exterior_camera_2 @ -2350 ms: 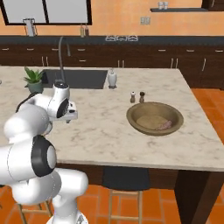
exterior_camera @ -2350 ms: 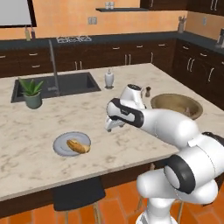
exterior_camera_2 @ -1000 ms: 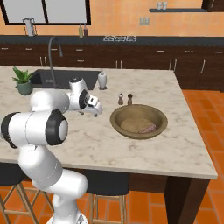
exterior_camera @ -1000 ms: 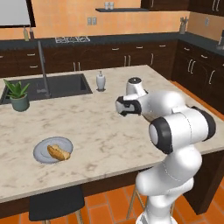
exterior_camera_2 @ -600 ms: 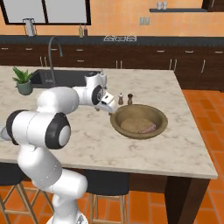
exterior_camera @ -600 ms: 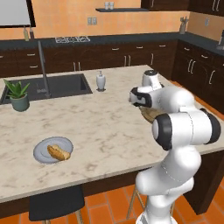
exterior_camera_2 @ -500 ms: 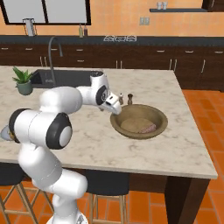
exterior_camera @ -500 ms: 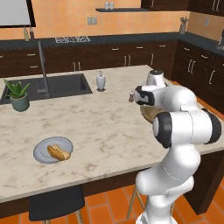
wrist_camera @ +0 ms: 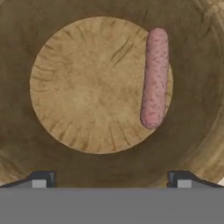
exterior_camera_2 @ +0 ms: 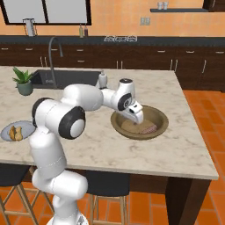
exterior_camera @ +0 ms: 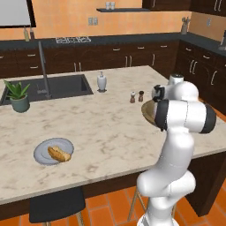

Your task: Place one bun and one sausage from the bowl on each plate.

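Note:
The tan wooden bowl (exterior_camera_2: 161, 121) stands on the island's right part, and its edge (exterior_camera: 147, 113) peeks out from behind my arm in the left base view. One pinkish sausage (wrist_camera: 154, 78) lies on the bowl's floor (wrist_camera: 87, 87), also seen as a sausage (exterior_camera_2: 147, 129) from the right base view. My gripper (exterior_camera_2: 136, 117) hangs over the bowl, pointing down into it. Its jaws (wrist_camera: 111, 180) stand wide open with nothing between them; the sausage lies ahead and to the right. A bun (exterior_camera: 59, 154) rests on the pale plate (exterior_camera: 44, 150) at the island's near left, the same bun (exterior_camera_2: 15, 132) and plate (exterior_camera_2: 24, 127) at the left edge.
Salt and pepper shakers (exterior_camera: 136, 96) stand just left of the bowl. A soap dispenser (exterior_camera: 102, 82) and a sink (exterior_camera: 53, 86) lie further back, with a potted plant (exterior_camera: 18, 96) at the far left. Bare marble stretches between plate and bowl.
Over the last second my arm has moved slightly from the edge of the bowl to above the bowl, jaws staying open. Before that the base drove and the whole view shifted.

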Tool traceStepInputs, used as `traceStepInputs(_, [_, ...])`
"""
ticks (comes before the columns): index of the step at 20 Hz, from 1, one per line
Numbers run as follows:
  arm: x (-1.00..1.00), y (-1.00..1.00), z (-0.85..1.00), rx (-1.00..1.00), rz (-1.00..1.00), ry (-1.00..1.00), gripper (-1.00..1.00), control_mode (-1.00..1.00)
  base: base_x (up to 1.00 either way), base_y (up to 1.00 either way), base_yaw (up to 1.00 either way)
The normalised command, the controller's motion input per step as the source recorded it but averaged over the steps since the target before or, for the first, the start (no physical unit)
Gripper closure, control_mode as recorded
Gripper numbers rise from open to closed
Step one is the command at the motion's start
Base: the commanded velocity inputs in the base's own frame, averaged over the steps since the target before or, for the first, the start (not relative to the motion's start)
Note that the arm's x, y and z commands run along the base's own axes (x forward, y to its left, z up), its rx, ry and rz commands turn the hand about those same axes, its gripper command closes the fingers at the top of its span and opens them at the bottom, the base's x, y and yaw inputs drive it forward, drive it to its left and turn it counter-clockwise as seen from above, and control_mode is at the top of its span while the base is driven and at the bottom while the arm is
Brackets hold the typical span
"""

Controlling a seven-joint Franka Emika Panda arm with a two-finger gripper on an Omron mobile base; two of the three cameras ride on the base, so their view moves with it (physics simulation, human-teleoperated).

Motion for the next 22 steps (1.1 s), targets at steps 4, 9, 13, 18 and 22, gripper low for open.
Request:
traceStepInputs(4, [0.28,-0.92,-0.35,0.0,-0.12,0.22,-1.0,-1.0,0.0,0.0,0.0])
traceStepInputs(9, [0.19,-0.77,-0.33,0.0,-0.13,0.23,-1.0,-1.0,0.0,0.0,0.0])
traceStepInputs(13, [0.37,-0.22,-0.27,0.0,-0.11,0.21,-1.0,-1.0,0.0,0.0,0.0])
traceStepInputs(18, [0.42,0.0,-0.09,0.0,-0.07,0.16,-1.0,-1.0,0.0,0.0,0.0])
traceStepInputs(22, [-0.39,-0.15,-0.39,0.08,-0.02,-0.03,-1.0,-1.0,0.0,0.0,0.0])
